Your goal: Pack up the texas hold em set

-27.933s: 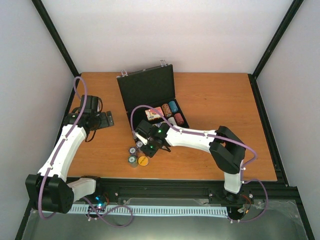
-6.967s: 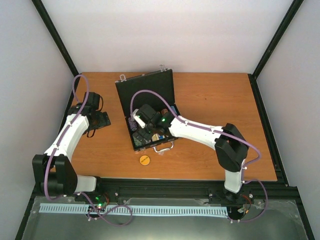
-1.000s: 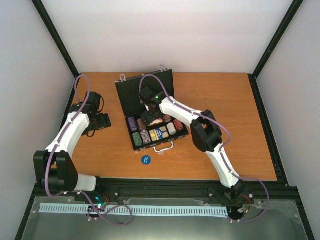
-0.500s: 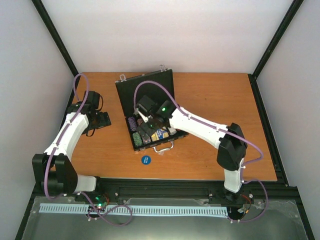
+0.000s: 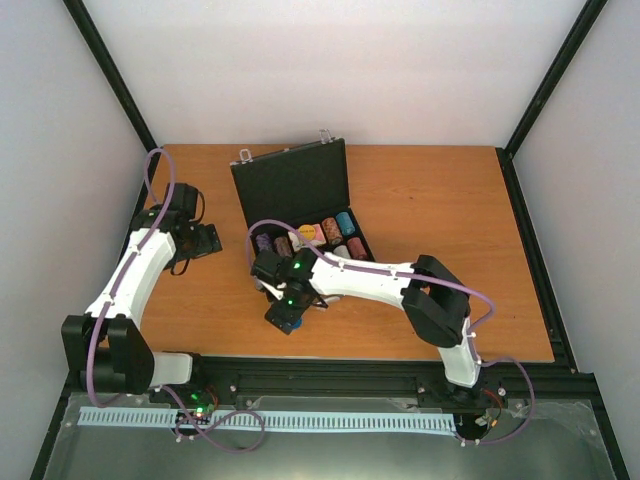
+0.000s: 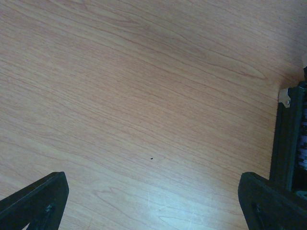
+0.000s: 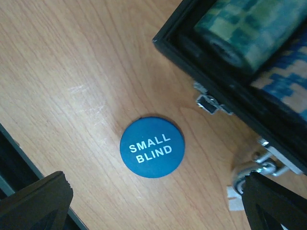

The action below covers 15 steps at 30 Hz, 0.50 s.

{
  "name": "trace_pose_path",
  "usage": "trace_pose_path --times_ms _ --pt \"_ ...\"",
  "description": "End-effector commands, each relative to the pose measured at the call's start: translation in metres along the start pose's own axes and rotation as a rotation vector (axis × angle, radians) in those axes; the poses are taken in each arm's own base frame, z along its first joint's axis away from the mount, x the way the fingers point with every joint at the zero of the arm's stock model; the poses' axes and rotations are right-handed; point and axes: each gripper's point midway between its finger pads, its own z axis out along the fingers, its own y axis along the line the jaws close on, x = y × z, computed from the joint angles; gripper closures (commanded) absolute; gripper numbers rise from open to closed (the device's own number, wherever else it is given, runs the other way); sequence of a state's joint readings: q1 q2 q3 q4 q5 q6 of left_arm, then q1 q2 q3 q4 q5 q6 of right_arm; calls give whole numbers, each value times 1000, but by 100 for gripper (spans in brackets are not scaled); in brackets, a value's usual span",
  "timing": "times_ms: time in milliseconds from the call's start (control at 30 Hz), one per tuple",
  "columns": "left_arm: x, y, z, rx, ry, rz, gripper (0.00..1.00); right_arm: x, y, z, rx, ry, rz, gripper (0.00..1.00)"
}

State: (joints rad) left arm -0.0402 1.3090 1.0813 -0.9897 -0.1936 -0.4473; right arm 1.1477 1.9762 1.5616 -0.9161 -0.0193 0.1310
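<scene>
Right end effector (image 7: 153, 203) splayed above blue disc (image 7: 151, 147)

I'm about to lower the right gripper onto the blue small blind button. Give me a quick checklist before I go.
1. Is the right gripper open? Ok, its fingers are spread wide.
2. Is the small blind button centred between the fingers? Ok.
3. Is the button flat on the table and apart from the case? Ok.
4. Is there clearance to the silver handle beside one finger? Cannot tell; it looks close.
5. Is the lid open to take the button? Ok.
6. Is the left gripper out of the way? Ok, it is open over the table beside the case.
</scene>
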Motion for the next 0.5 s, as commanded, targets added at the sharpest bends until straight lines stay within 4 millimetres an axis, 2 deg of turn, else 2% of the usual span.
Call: trace_pose_path --times_ms 0,467 --pt "-3 1 -4 4 -11 -4 0 2 15 12 -36 21 -41 3" --pt "-7 -1 -2 -1 -7 1 0 18 14 54 -36 110 -30 6"
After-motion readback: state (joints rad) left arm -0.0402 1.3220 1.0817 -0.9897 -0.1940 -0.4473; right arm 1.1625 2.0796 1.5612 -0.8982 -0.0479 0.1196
